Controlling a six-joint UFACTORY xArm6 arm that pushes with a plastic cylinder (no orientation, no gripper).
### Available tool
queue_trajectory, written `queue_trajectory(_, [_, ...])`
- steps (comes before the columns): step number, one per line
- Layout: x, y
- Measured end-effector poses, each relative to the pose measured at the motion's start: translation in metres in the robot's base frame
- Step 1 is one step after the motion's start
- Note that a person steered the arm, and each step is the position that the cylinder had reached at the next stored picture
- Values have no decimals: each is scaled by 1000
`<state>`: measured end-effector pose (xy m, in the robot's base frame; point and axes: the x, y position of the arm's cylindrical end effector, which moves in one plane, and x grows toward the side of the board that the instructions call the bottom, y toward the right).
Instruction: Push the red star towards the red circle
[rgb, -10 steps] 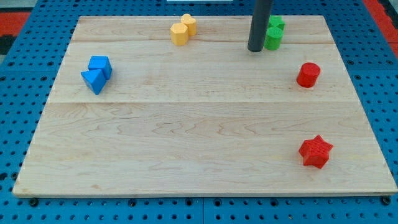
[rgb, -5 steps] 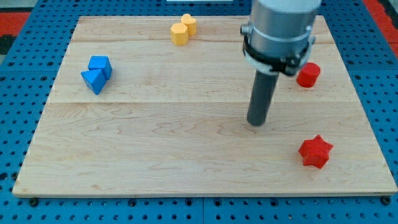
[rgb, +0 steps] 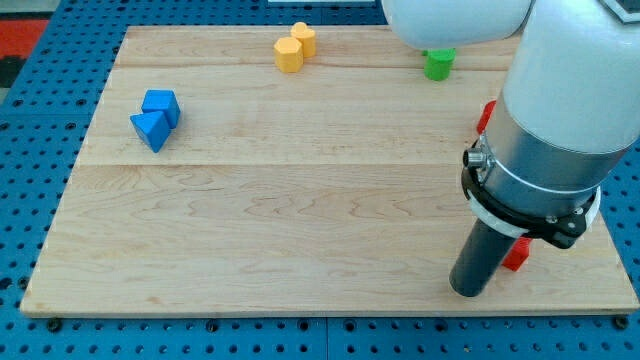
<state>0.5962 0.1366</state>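
My tip (rgb: 469, 291) rests on the board near the view's bottom right, just left of and below the red star (rgb: 516, 255). The arm's body hides most of the star; only a small red piece shows at the rod's right side. The red circle (rgb: 486, 115) is also mostly hidden behind the arm; a thin red sliver shows at the arm's left edge, above the star.
Two yellow blocks (rgb: 294, 48) sit together at the top middle. A green block (rgb: 438, 63) shows at the top right, partly under the arm. A blue cube (rgb: 162, 103) and a blue triangle (rgb: 150, 129) sit at the left. The wooden board (rgb: 280, 200) ends just below my tip.
My tip has moved from the top by the green blocks down across the board to the bottom right, beside the red star. The arm now covers most of the star and circle.
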Motion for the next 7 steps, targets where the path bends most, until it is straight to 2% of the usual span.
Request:
queue_trajectory(1, [0,30])
queue_trajectory(4, [-6,58])
queue_trajectory(7, [-19,61])
